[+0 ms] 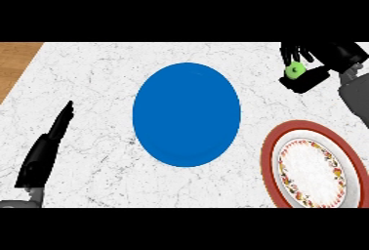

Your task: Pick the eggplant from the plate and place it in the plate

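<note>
Right robot hand [308, 79], far right, curls round the green-tipped eggplant [295, 70]; left robot hand [48, 145] lies straight-fingered left of the blue plate [186, 114]; red-rimmed plate [269, 151] near right.

centre plate [187, 114] | side plate [269, 154] right, nearer | eggplant [295, 71] in right hand [311, 80] behind it | left hand [45, 154] far left

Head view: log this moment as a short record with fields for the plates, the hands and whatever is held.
blue plate: middle of the counter, nothing on it
red-rimmed plate: lower right, nothing on it, partly cut off by the edge
right hand: upper right, fingers curled round the eggplant
eggplant: only a green part shows, rest hidden
left hand: lower left, fingers straight, resting
</note>
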{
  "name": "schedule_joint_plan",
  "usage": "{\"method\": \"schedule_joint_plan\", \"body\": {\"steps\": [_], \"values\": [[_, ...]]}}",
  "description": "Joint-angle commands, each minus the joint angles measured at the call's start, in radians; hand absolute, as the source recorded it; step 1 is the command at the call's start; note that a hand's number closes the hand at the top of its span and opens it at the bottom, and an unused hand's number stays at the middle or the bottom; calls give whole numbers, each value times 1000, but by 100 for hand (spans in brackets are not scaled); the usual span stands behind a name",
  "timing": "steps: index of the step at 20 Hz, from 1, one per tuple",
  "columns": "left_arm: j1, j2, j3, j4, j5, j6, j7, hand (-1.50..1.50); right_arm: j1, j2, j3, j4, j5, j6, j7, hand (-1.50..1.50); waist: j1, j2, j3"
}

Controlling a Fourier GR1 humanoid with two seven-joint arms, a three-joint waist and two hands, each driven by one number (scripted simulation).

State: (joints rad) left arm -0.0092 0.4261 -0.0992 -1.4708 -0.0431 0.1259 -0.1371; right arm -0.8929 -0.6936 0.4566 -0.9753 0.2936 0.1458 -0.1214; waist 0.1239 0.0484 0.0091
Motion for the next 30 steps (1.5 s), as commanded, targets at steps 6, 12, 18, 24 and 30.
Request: {"method": "schedule_joint_plan", "body": {"steps": [6, 12, 18, 24, 30], "values": [[9, -1, 9, 2, -7, 9, 25, 0, -106, 27, -149, 161, -94, -51, -554, 150, -35, -17, -4], [4, 13, 40, -17, -10, 14, 48, 0, -230, 94, -163, 316, -107, 106, -736, 150, -66, -31, -8], [46, 3, 55, -13, -14, 10, 54, 0, -349, 297, -126, 329, -63, 136, -592, 150, -96, -45, -10], [59, -25, 84, 34, -30, 19, 3, 0, -353, 356, -158, 272, -70, 214, -484, 150, -116, -49, -10], [90, -2, 102, -33, -9, -25, 32, 0, -333, 521, -66, 255, 29, 162, -371, 150, -113, -50, -9]]}}
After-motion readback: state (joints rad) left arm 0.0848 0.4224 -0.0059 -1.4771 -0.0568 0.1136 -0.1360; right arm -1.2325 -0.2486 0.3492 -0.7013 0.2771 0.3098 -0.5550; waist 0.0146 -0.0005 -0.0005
